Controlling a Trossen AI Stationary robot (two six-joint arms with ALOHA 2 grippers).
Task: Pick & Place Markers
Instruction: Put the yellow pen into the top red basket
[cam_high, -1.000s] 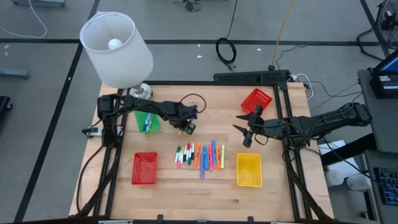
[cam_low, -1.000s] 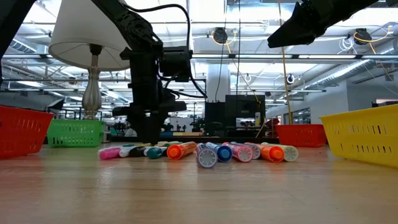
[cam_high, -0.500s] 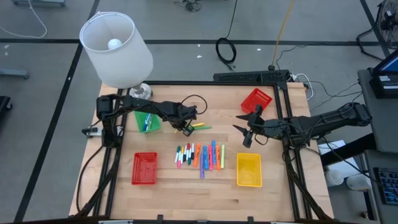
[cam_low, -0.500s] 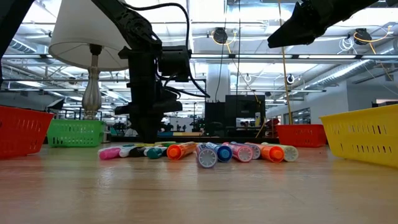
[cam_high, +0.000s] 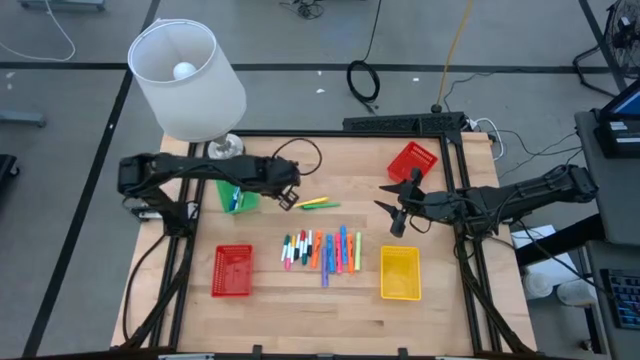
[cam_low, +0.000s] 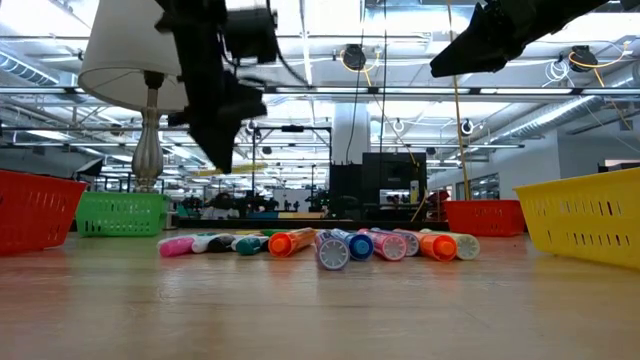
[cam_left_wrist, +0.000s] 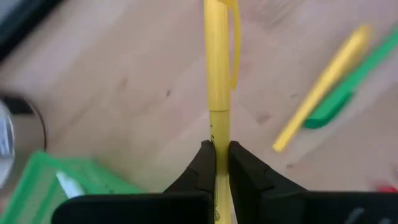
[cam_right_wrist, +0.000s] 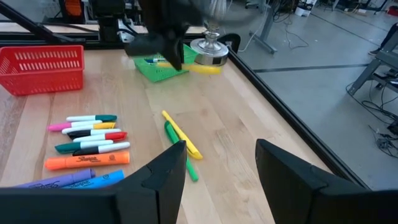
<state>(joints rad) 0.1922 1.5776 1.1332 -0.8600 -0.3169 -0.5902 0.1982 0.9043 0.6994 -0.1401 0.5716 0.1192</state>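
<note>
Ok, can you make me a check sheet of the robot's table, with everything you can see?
Surface: wooden table, level.
Job's things: row of markers mid-table; a yellow and a green pen lie apart behind them; blue pens in the green basket.
Clutter: two red baskets, yellow basket, lamp.
Grippers: left gripper shut on a yellow marker, lifted near the green basket; right gripper fingers open, empty, raised at the right.
Cables: a cable loops over the left arm.
Surroundings: workshop floor, coiled cable.
</note>
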